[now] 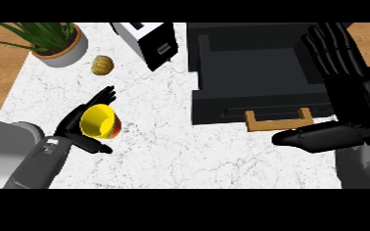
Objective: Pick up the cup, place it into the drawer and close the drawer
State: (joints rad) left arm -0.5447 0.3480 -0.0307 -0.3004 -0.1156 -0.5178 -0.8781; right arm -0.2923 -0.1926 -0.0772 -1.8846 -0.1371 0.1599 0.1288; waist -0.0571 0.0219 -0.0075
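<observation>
Your left hand is open around the yellow bowl-shaped cup at 8 o'clock for carrying to the open black drawer at 1 o'clock, while your right hand rests open-fingered at 3 o'clock.

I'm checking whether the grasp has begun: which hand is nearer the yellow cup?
Left. The left hand has its fingers stretched out past the cup on the counter. The right hand is far across, by the open drawer.

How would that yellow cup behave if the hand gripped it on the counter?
The cup looks rigid, so it probably keeps its shape in the left hand. It lies tilted, opening showing; its round wall suggests it might roll. It seems small beside the hand, so likely light.
</observation>
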